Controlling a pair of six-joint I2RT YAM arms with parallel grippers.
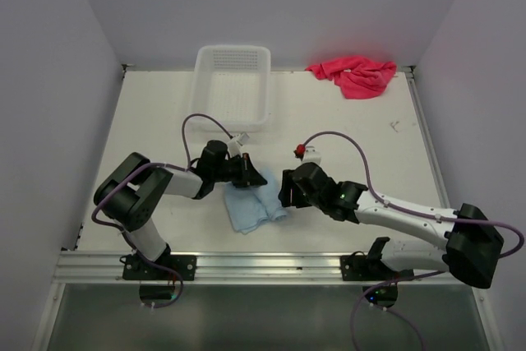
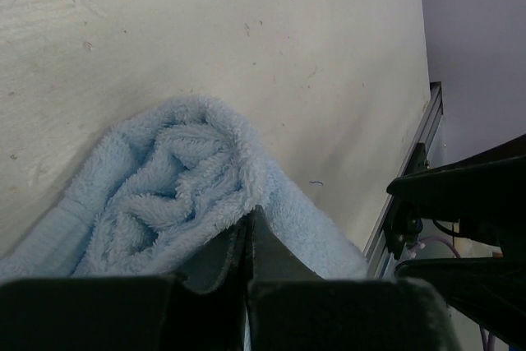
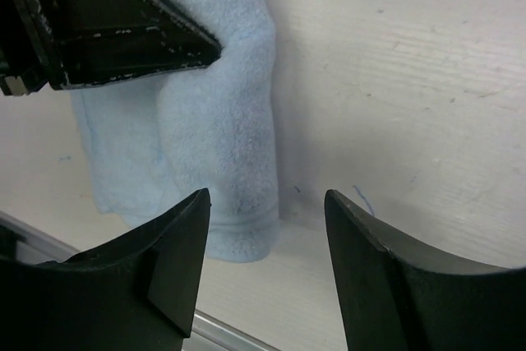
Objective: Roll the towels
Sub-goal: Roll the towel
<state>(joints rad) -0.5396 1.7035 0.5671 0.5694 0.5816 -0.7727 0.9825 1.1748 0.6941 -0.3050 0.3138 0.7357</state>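
The blue towel (image 1: 253,208) sits bunched into a loose roll on the counter (image 1: 362,145), near its front edge and between the two hands; the pink towel (image 1: 355,74) lies crumpled well apart, at the far right corner; the left hand (image 2: 249,223) is clenched, its tips pressed against the roll's edge, though I cannot tell whether a fold is nipped; the right hand (image 3: 267,203) is spread just beside the towel, grasping nothing; terry this soft and light probably sags and springs loose, so pinch the hemmed edge through both layers.
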